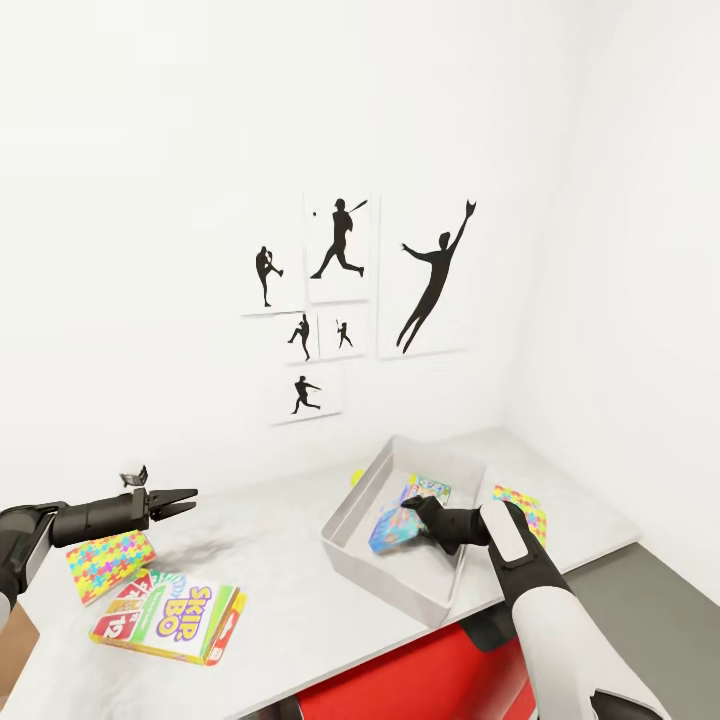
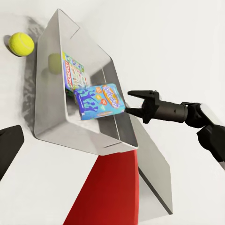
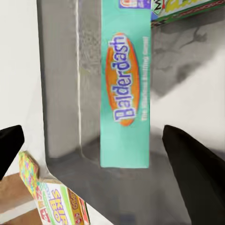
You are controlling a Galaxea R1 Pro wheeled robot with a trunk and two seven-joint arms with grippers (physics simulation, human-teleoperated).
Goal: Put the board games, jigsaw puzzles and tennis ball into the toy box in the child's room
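Counter [image 1: 280, 600] carries the light-grey toy box [image 1: 352, 548], where a blue Balderdash box [image 1: 392, 530] leans tilted beside a pastel board game [image 1: 432, 489]. SKIP-BO box [image 1: 170, 622] and one jigsaw puzzle [image 1: 108, 562] lie near the left gripper [image 1: 178, 500], jaws spread, empty. Another jigsaw puzzle [image 1: 524, 505] sits beyond the bin. Right gripper [image 1: 420, 511] hangs just beside the Balderdash box, jaws spread. Tennis ball [image 2: 21, 43] rests outside the bin's corner.

Three board games [image 1: 165, 612], two jigsaw puzzles [image 1: 108, 563], one tennis ball [image 2: 21, 43], one toy box [image 1: 400, 590], six silhouette pictures [image 1: 340, 245]
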